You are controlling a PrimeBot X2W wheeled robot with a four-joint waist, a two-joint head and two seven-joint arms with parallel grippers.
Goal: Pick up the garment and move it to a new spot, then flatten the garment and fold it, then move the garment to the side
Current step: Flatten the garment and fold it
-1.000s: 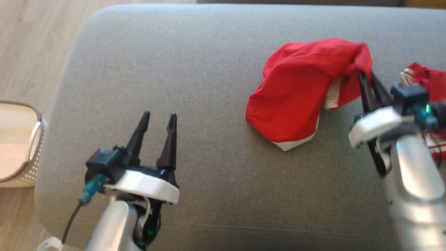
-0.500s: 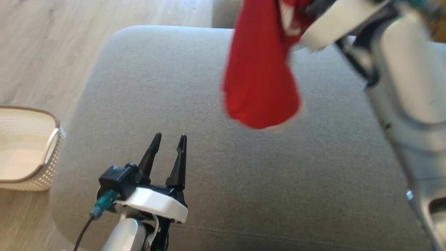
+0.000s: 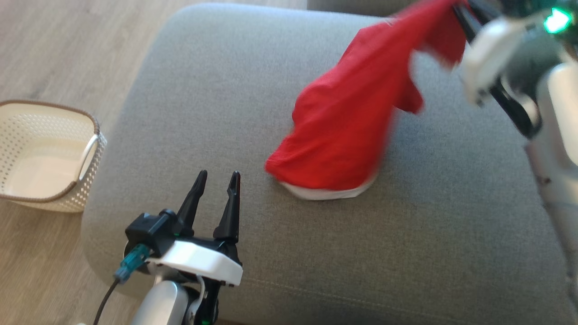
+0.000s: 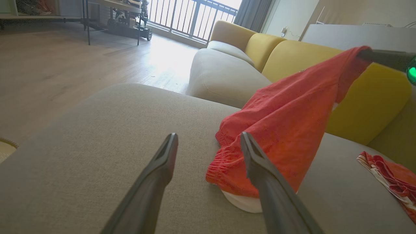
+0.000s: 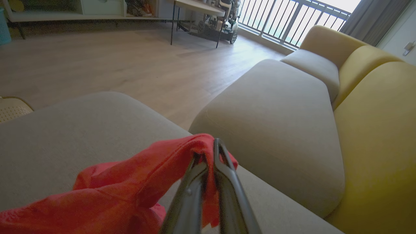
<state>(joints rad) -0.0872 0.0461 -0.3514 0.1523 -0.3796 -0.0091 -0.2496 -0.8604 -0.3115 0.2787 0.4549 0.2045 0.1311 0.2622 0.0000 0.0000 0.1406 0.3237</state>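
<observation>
The right gripper (image 5: 208, 151) pinches 1 corner of the red garment (image 3: 343, 131) at 1 o'clock, its low end touching the sofa seat (image 3: 226, 90), so it may slip out and bunch up; the left gripper (image 3: 217, 177) has its fingers spread, holding nothing.

My silver forearms (image 3: 160, 302) carry white wrist housings (image 3: 194, 264) and long black fingers (image 3: 231, 203); a teal-plugged cable (image 3: 130, 266) and a green light (image 3: 556, 20) stand out.

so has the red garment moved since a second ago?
Yes. The red garment, pinched by the right gripper, is lifted and dragged left across the grey cushion, only its hem resting there.
</observation>
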